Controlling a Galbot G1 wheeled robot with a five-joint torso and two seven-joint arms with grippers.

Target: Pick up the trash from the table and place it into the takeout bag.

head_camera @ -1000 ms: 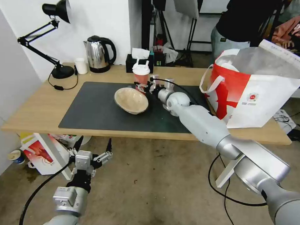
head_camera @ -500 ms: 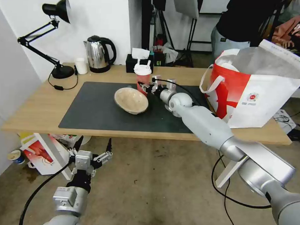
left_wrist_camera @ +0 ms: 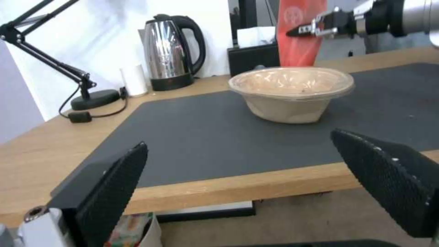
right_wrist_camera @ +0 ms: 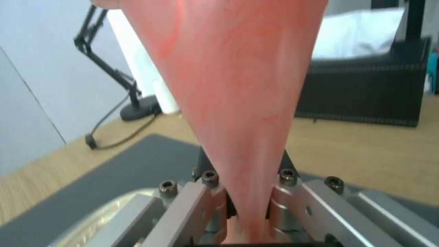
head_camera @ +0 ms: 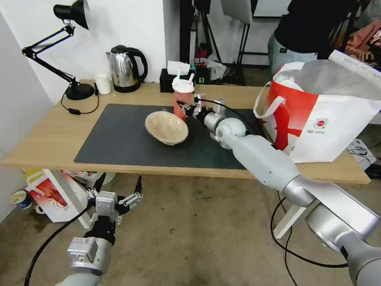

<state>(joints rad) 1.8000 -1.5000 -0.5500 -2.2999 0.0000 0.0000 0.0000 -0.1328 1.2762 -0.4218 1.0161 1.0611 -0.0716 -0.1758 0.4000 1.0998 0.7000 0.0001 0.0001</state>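
Light wood makes up the long table [head_camera: 44, 142], its middle covered by one dark grey mat [head_camera: 123, 145]. At its right end stands the single takeout bag [head_camera: 324, 118], boxy and white with a red side panel, its mouth open upward and a white bowl rim showing inside. The right arm reaches across the mat, and the right gripper [head_camera: 184, 110] is clamped on the lower part of the one red cup [head_camera: 182, 102]; the right wrist view shows the cup wall pinched between the fingers. The cup's long axis runs near vertical, white lid and two straws on top, just behind the one beige paper bowl [head_camera: 166, 127], which sits tilted on the mat, opening upward. Out in front of the table's front edge, a little above table-top height, the left gripper [head_camera: 117, 189] waits with its fingers spread wide, holding nothing.
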